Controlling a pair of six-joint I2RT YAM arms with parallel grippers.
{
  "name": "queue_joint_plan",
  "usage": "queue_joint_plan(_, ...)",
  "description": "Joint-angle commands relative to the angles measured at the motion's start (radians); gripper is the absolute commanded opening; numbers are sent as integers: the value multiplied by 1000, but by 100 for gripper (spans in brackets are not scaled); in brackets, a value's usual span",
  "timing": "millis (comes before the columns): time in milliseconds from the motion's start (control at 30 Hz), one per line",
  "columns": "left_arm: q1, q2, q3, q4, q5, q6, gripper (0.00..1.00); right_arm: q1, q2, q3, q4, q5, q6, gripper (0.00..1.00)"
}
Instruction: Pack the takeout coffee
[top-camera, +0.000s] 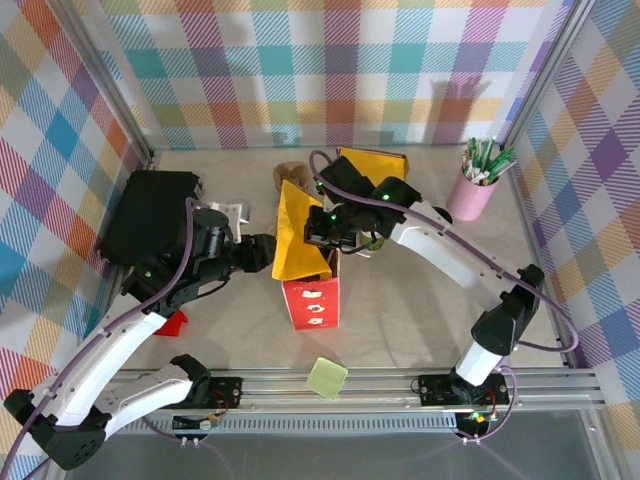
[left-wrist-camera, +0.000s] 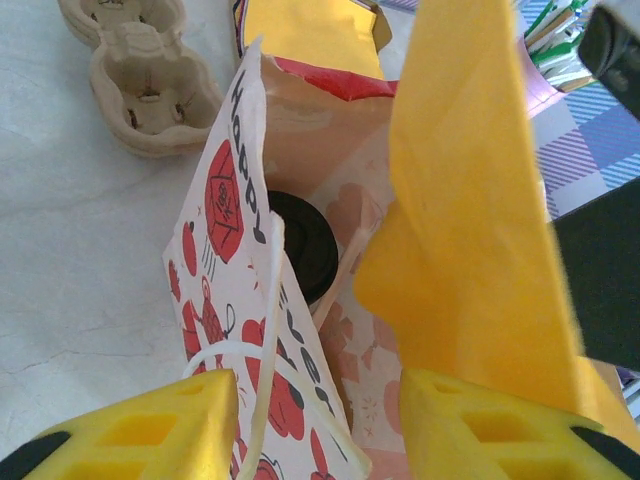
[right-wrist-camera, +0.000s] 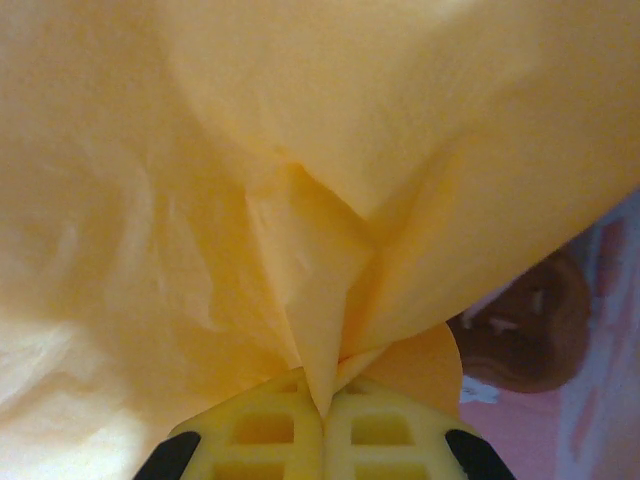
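The worktop (top-camera: 420, 300) carries a black case (top-camera: 150, 215) at 9 o'clock. At centre stands a red paper gift bag (top-camera: 312, 300). Its pale side is printed with red motifs and black lettering that starts "Happ"; the rest is creased out of reading. Yellow tissue paper (top-camera: 295, 235) rises from its mouth.

The left arm bends in from 7 o'clock. Its left hand (left-wrist-camera: 315, 430) is about half open, astride the bag's printed wall at the 9 o'clock side. The right arm arches in from 5 o'clock to the bag's mouth. There the right hand (right-wrist-camera: 325, 435) is pinched tight on a fold of the tissue.

A pulp cup carrier (left-wrist-camera: 140, 85) lies at 12 o'clock, and a pink cup of pens (top-camera: 473, 195) at 2 o'clock. Down in the bag sits a round black lid (left-wrist-camera: 300, 245). I cannot tell whether the takeout coffee is under it.
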Motion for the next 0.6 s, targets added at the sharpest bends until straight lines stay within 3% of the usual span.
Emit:
queue_joint_plan(0, 8, -4, -12, 14, 9, -1, 46, 19, 43, 45, -131, 121, -35, 0)
queue_joint_plan(333, 8, -23, -20, -3, -7, 6, 46, 69, 212, 200, -362, 254, -58, 0)
queue_joint_plan(567, 8, -43, -24, -18, -24, 15, 46, 87, 246, 232, -398, 285, -58, 4)
